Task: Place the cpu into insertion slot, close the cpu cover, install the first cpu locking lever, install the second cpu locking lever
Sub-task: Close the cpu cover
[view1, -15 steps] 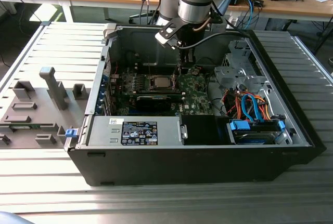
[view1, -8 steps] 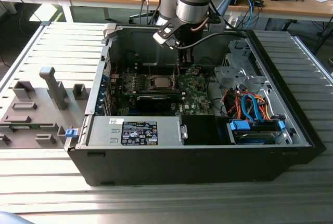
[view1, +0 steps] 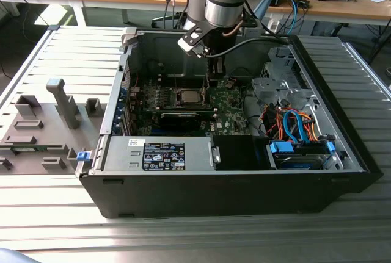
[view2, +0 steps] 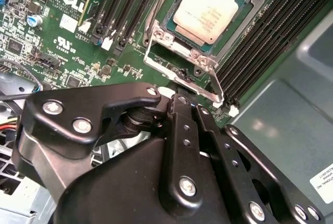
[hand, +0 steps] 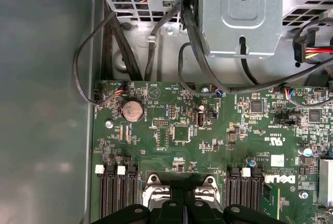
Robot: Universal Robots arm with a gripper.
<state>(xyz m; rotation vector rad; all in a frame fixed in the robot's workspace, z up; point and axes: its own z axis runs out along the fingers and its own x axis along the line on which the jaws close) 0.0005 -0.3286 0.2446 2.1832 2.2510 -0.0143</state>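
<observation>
Silver-grey cpu [view2: 208, 8] lies seated in the slot [view2: 168, 26] on the green board [view2: 78, 63], and I see my tool [view2: 179, 98] clenched on nothing, tips just beside the slot's edge, cpu dead ahead.

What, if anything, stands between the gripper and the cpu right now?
The open cpu cover does. In the second wrist view the cpu lies in the insertion slot with the cpu cover swung open toward the gripper. The gripper hangs just off the socket's edge, and only the cover's edge and the bare green board lie between them.
</observation>
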